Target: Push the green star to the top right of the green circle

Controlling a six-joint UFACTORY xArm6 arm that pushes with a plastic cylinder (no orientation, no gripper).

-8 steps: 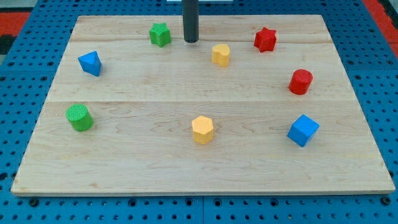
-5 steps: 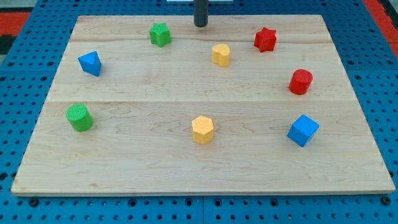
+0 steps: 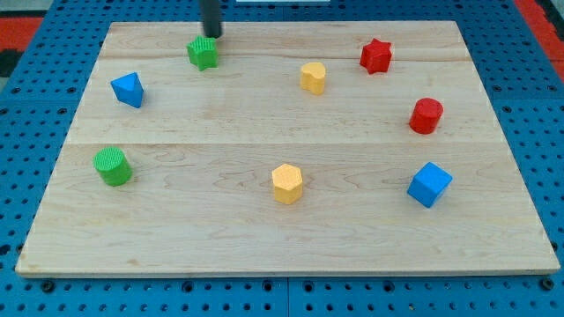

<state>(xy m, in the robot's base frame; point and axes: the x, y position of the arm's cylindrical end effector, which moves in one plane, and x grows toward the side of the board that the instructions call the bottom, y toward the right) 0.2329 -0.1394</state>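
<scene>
My tip [image 3: 211, 35] rests at the view's top edge of the pale wooden board [image 3: 282, 238], touching or just short of the upper right corner of the small green star-shaped block [image 3: 203, 53]. There is no claw on this rig to open or clench, only the straight dark rod, so nothing is grasped; the star can only be shoved. The tip sits behind the star on its far side, which I judge is deliberate: from there a stroke toward the view's bottom and slightly left drives the star down the board.

The ribbed green circular block [image 3: 113, 166] lies well below and to the left of my tip, near the board's left edge. The star is far above it and to its right, so the task is not yet done.

A blue triangular block [image 3: 129, 89] sits below and left of my tip, between star and circle, close to the likely path; a careless push could clip it. A yellow rounded block [image 3: 313, 77] lies to the right of my tip, well apart, and matters little.
</scene>
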